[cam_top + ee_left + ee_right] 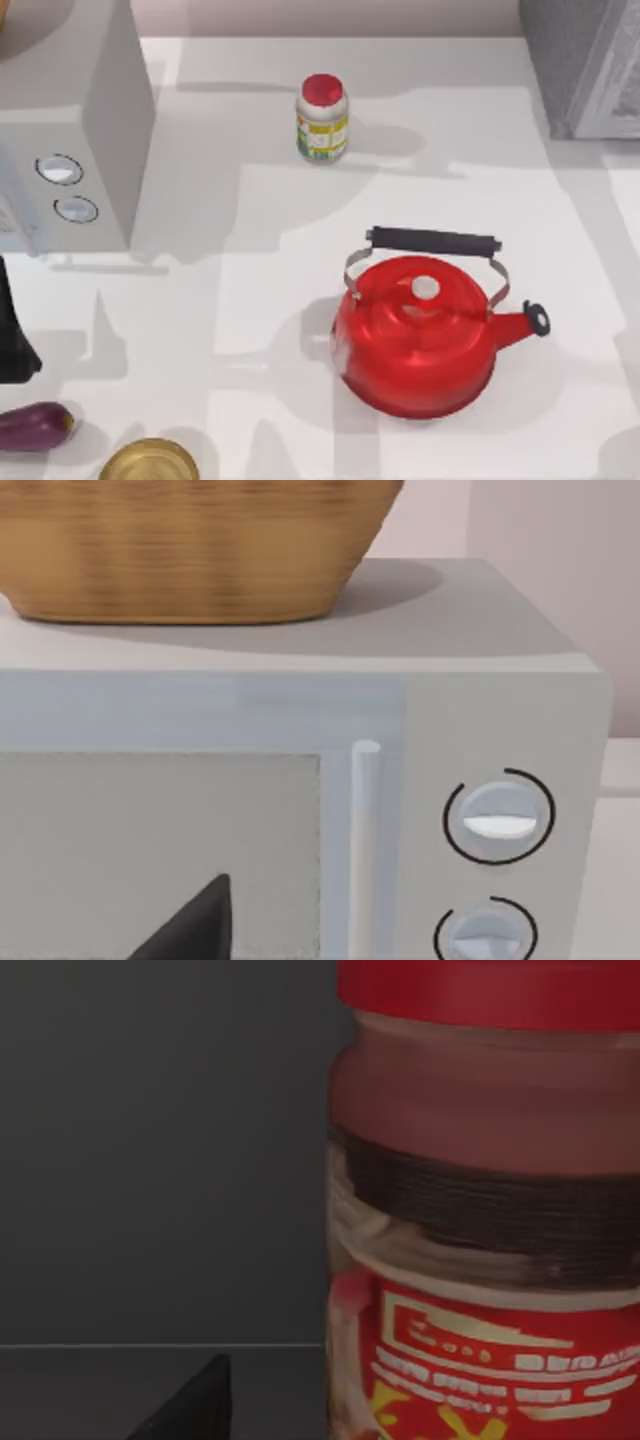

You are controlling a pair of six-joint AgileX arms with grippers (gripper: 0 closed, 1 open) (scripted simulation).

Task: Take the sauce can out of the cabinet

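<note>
Two big boxes first: dark-grey cabinet [585,60] at the tabletop's [250,300] rear right corner, light-grey microwave [70,120] at the rear left, with the left pincer [190,925] parked facing its door, open or closed impossible to tell. Next, red kettle [420,335] toward the front right. Then the sauce can [490,1210], upright inside the cabinet's dark interior, close before the right pincer [190,1405], state likewise impossible to tell. Probably light, rigid, smooth-sided, somewhat slippery; best taken across the labelled body, below the red rim.

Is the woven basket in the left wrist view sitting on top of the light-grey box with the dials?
Yes, the basket rests on the box's flat top.
</note>
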